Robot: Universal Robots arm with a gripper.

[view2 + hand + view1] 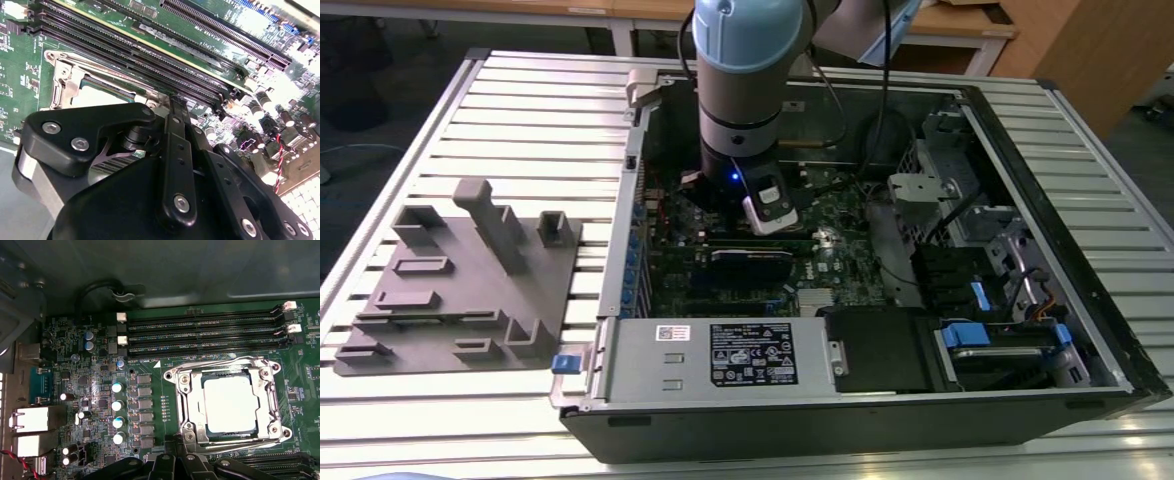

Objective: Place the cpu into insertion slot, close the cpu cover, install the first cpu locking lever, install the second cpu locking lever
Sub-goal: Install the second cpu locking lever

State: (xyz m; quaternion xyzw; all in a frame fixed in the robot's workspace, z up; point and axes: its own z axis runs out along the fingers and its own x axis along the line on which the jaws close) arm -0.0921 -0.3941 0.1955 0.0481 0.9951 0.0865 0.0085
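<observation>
The tool (pixel 172 462) hangs just beside the slot (pixel 227 402); its fingers (pixel 176 150) look pressed together, gripping nothing. Just beyond it the cpu (pixel 231 404) sits in the slot, the cover (pixel 192 405) down over it. Memory slots (pixel 200 332) lie farther off.
</observation>
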